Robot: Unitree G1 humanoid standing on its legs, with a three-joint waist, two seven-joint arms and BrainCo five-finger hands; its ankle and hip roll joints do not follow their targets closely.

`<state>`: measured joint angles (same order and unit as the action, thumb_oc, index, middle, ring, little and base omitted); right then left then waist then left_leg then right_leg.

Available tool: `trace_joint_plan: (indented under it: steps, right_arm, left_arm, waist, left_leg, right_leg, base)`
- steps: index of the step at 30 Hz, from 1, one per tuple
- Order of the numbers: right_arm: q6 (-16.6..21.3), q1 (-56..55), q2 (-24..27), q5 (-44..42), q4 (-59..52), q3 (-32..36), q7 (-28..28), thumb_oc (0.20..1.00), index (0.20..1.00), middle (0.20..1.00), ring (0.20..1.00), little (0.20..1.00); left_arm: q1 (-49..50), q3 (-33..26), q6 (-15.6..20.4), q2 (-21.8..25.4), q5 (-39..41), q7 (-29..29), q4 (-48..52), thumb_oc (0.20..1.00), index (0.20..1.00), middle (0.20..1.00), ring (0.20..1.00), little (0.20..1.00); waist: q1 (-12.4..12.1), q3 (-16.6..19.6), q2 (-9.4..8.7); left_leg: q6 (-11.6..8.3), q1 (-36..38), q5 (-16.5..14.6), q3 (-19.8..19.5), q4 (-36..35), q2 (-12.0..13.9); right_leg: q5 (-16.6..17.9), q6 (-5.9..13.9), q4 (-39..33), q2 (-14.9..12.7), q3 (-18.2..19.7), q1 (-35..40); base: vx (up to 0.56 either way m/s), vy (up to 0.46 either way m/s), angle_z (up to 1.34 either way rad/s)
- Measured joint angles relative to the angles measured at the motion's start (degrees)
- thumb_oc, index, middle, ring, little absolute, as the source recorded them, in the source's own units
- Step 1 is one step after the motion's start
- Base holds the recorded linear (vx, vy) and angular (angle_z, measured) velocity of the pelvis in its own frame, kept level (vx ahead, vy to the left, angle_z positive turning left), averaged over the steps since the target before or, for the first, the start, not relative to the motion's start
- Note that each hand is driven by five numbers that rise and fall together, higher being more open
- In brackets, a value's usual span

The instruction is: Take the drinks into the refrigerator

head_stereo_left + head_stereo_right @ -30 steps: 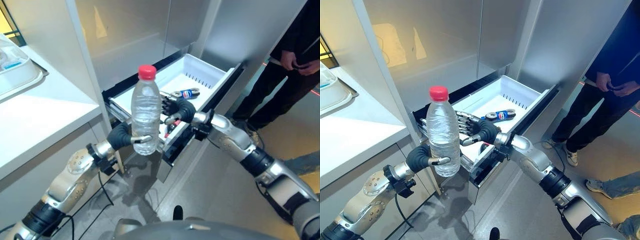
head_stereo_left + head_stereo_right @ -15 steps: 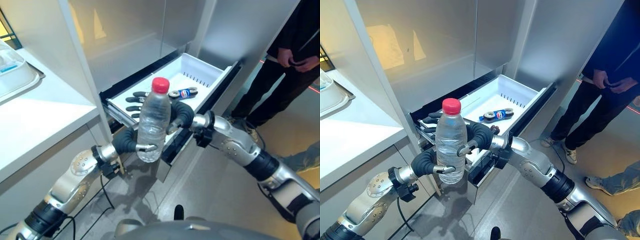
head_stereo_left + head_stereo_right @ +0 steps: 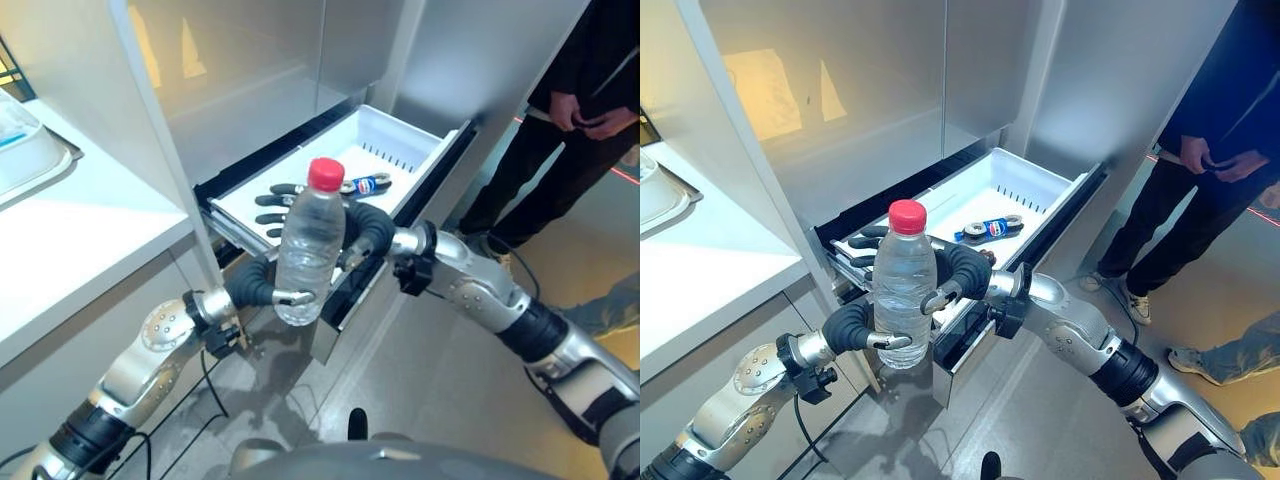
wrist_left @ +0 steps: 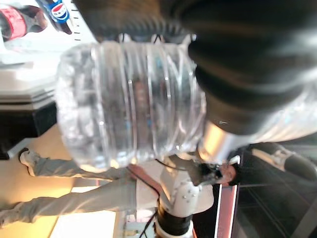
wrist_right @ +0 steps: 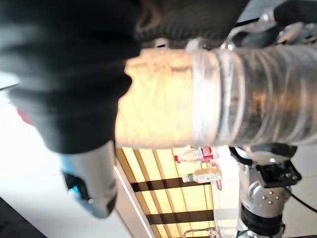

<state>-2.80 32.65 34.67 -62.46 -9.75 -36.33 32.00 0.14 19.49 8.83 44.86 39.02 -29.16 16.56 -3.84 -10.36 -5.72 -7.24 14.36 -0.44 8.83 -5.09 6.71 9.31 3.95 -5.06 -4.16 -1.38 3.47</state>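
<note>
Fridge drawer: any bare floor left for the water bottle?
Yes. The white drawer is bare at its back, beyond the small cola bottles. Its front is crowded: both hands are there, the left hand gripping the water bottle, the right hand still open.

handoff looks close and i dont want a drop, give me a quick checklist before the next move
1. Left hand curled round the water bottle: ok.
2. Bottle upright, red cap on: ok.
3. Right hand gripping the bottle firmly: not yet, its open fingers reach behind the bottle.
4. Drawer open: ok.
5. Free room in the drawer: ok, two small bottles lie inside.
6. Person apart from both arms: ok.
</note>
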Motion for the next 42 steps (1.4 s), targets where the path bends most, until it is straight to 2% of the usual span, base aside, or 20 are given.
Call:
trace_joint_plan:
  steps: [3,4,5,6,16,31,32,33,42]
  right_arm:
    - [0.03,-1.67,-0.29,-0.04,-0.21,0.33,-0.01,1.000,1.000,1.000,1.000,1.000]
    - [0.00,-1.80,-0.28,-0.04,-0.21,0.32,-0.01,0.570,0.570,0.570,0.570,0.570]
    - [0.00,-1.80,-0.27,-0.04,-0.24,0.34,-0.01,0.570,0.570,0.570,0.570,0.570]
    - [-0.05,-1.80,-0.20,-0.04,-0.30,0.35,-0.01,0.200,0.200,0.200,0.200,0.200]
    - [-0.92,-2.80,-0.25,-0.03,-0.34,0.85,-0.74,0.200,0.200,0.200,0.200,0.200]
    - [-0.87,-3.53,-1.41,-0.21,-0.34,0.91,-1.79,0.200,0.200,0.200,0.200,0.200]
    - [-0.87,-3.57,-1.48,-0.22,-0.34,0.93,-1.83,0.200,0.200,0.200,0.200,0.200]
    - [-0.87,-3.65,-1.61,-0.22,-0.34,0.97,-1.84,0.200,0.200,0.200,0.200,0.200]
    - [-0.72,-6.38,-4.41,-0.22,0.10,2.15,-3.42,0.200,0.200,0.200,0.200,0.200]
  left_arm:
    - [0.11,0.02,-0.06,-0.04,-0.03,-0.03,-0.01,0.200,0.200,0.200,0.200,0.200]
    - [0.13,0.09,-0.15,-0.04,-0.05,-0.03,-0.01,0.200,0.200,0.200,0.200,0.200]
    - [0.12,0.09,-0.15,-0.05,-0.05,-0.03,-0.01,0.200,0.200,0.200,0.200,0.200]
    - [0.12,0.11,-0.15,-0.08,-0.05,-0.03,-0.01,0.200,0.200,0.200,0.200,0.200]
    - [0.12,1.71,-0.15,0.06,-0.15,-0.03,0.01,0.200,0.200,0.200,0.200,0.200]
    - [0.12,1.74,-0.23,0.18,-0.02,0.19,-0.01,0.200,0.200,0.200,0.200,0.200]
    - [0.12,1.74,-0.23,0.15,-0.01,0.21,-0.01,0.765,0.765,0.765,0.765,0.765]
    - [0.12,1.74,-0.39,0.16,-0.02,0.22,-0.01,1.000,1.000,1.000,1.000,1.000]
    - [0.15,1.73,-1.26,0.01,-0.01,2.73,-0.10,1.000,1.000,1.000,1.000,1.000]
  waist:
    - [0.07,0.06,-0.07]
    - [0.11,0.07,-0.09]
    - [0.12,0.08,-0.10]
    - [0.12,0.10,-0.12]
    - [0.04,0.90,-0.77]
    - [-0.09,1.38,-0.52]
    - [-0.08,1.38,-0.52]
    - [-0.07,1.38,-0.52]
    - [-0.08,1.38,-0.51]
  left_leg:
    - [0.00,0.00,-0.01,-0.10,0.00,0.00]
    - [0.00,0.00,-0.01,-0.11,0.00,0.00]
    - [0.00,0.00,-0.01,-0.12,0.00,0.00]
    - [0.00,0.00,-0.01,-0.14,0.00,0.01]
    - [0.01,-0.07,0.01,-0.41,0.00,0.00]
    - [0.05,-0.53,0.04,-1.52,0.00,0.01]
    - [0.06,-0.65,0.06,-1.69,0.01,0.01]
    - [0.07,-0.78,0.09,-1.87,0.01,0.01]
    - [0.08,-0.97,0.19,-2.51,0.01,0.01]
  right_leg:
    - [0.00,0.00,-0.02,-0.01,-0.01,0.02]
    - [0.00,0.00,-0.02,-0.01,0.00,0.03]
    - [0.00,0.00,-0.02,0.00,0.00,0.03]
    - [0.00,0.00,-0.03,0.00,0.00,0.04]
    - [-0.01,0.00,-0.05,-0.08,-0.21,0.15]
    - [-0.03,-0.01,-0.07,-0.27,-1.27,0.30]
    - [-0.02,-0.01,-0.07,-0.28,-1.42,0.30]
    - [-0.02,-0.01,-0.07,-0.30,-1.58,0.29]
    - [-0.03,-0.01,-0.08,-0.40,-2.15,0.37]
  base:
    - [0.00,0.000,0.00]
    - [0.00,0.000,0.00]
    - [0.00,0.000,0.00]
    - [0.00,0.000,0.00]
    - [0.00,0.000,0.00]
    - [-0.01,0.000,0.03]
    - [-0.02,-0.002,0.07]
    - [-0.02,-0.003,0.07]
    - [0.00,0.001,0.03]
